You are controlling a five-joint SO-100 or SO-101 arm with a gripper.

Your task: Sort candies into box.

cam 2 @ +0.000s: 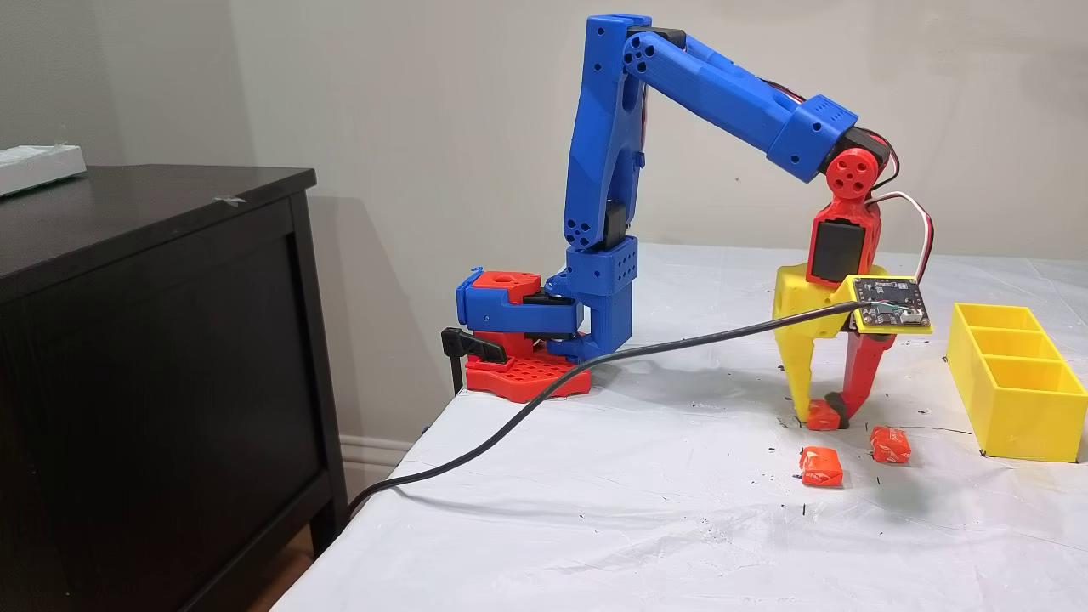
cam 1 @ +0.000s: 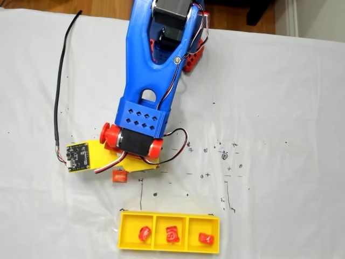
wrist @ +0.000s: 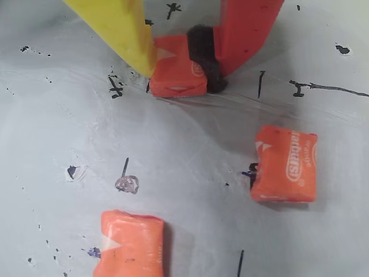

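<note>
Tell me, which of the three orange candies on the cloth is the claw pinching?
The orange candy at the top of the wrist view, clamped in the gripper between its yellow and red fingers. The other two candies lie apart, untouched.

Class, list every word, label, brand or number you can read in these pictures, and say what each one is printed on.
"alddis" or similar, white letters partly legible: orange candy at right in the wrist view.
White oval logo, unreadable: candy between the gripper fingers.
White marks on red candies in the box: too small.

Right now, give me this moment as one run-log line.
pincer: shut on orange candy, on table | loose orange candies: two | box: one red candy per compartment
</note>
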